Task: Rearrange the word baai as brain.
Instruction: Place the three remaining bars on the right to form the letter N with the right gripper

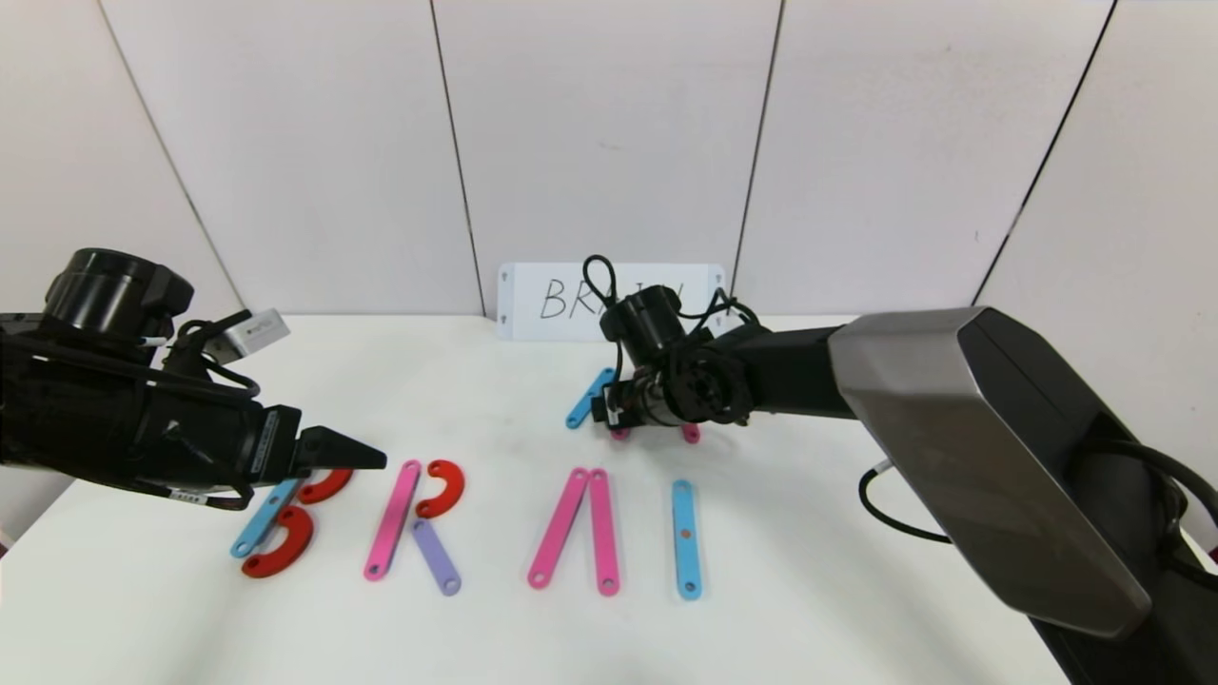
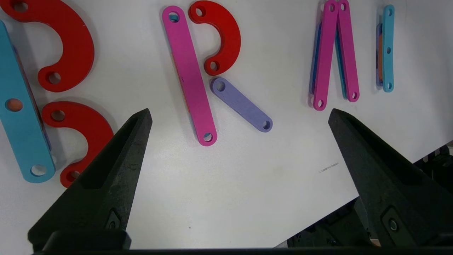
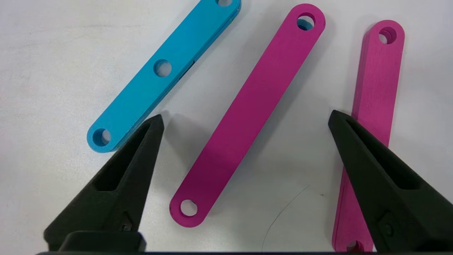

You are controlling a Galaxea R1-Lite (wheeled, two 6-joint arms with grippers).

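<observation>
Risk first: our right gripper (image 3: 244,120), jaws wide apart and holding nothing, straddles the middle pink strip (image 3: 247,113). If we close off-centre we nudge the blue strip (image 3: 162,71) or the second pink strip (image 3: 375,92) just beside it. Near the desk's front edge the word reads B, R, A, I (image 1: 687,538); N is missing. Spare strips lie toward the back edge, directly under that gripper. Left gripper (image 2: 240,117) hangs open by the B.

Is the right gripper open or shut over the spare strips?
Open: the right gripper has its fingers spread, straddling the middle pink strip without touching it.
</observation>
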